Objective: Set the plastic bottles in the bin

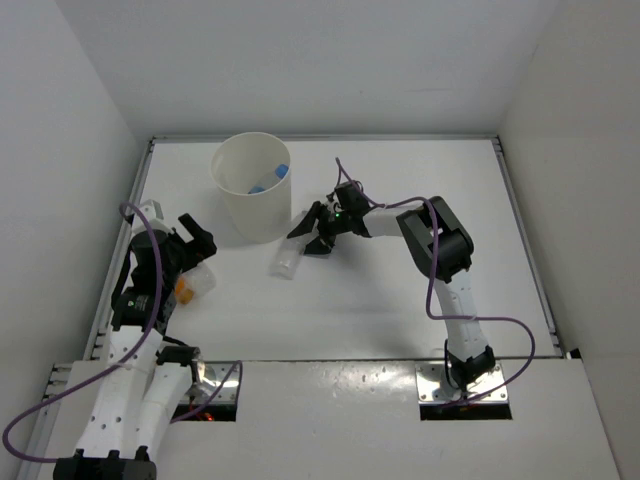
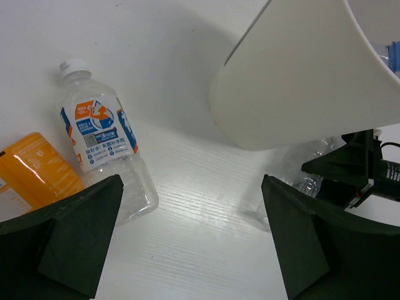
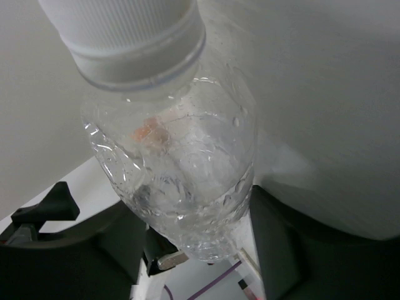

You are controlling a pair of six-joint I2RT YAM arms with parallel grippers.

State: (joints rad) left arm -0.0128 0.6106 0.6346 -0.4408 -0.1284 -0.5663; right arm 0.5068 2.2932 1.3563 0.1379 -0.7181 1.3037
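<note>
Orange bottle [image 2: 37,169] and labelled bottle [image 2: 103,144] lie nearest me, side by side on the bench [image 1: 400,300], well in front of the bin [image 1: 250,215] and to its left. My left end effector [image 2: 192,206] hangs over them with its fingers spread wide and nothing between them. I judge it should wait there, away from the bin, while the other arm works.

Closer to the bin, just off its front right side, the plain clear bottle [image 1: 287,259] lies on the bench. My right end effector [image 1: 315,232] has a finger on either side of its body, and the white cap points toward the wrist. I cannot tell whether the fingers are pressing it or only flanking it. This looks like the step in hand, so I want contact on both sides before I lift. The thin clear plastic will probably dent and slip, so I would squeeze gently and raise it slowly.

The bin wall stands just beside the grasp. I should go straight up above the rim before moving across, or I may knock the bin. Farthest off, the blue-capped bottle [image 1: 277,173] lies inside the bin. I would let go over the middle of the mouth.
</note>
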